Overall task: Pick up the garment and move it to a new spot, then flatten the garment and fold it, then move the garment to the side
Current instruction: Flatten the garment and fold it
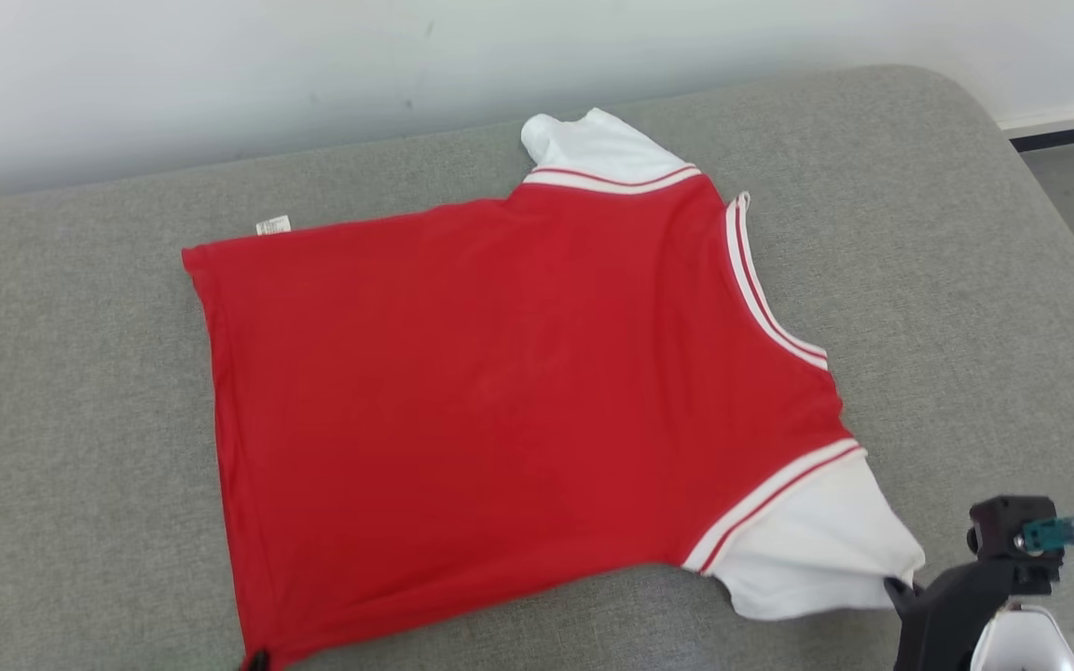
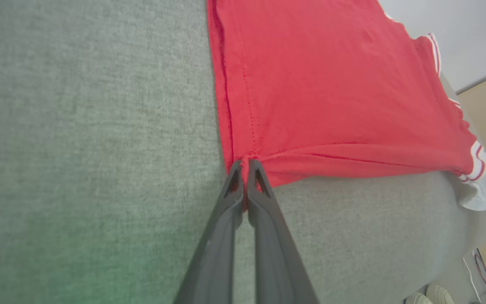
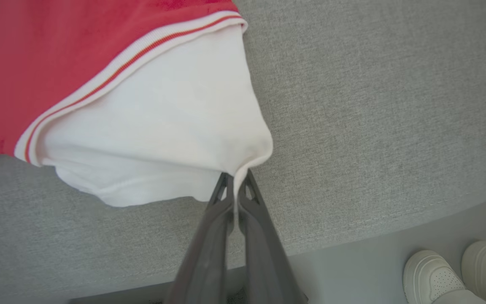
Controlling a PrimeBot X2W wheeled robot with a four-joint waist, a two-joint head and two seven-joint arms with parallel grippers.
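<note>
Nearest us, our left hand (image 2: 245,162) is clenched on the near hem corner of the shirt (image 1: 500,391). Our right hand (image 3: 235,177) is clenched on the tip of its near sleeve (image 1: 807,550), which is white. Off the bench (image 1: 919,233) on that sleeve's side, a pair of pale shoes (image 3: 437,270) stands on the floor. The red shirt lies spread flat on the bench, neck towards our right hand. At its far side, the far sleeve (image 1: 593,149) is bunched and a small tag (image 1: 273,225) pokes out by the far hem corner.
</note>
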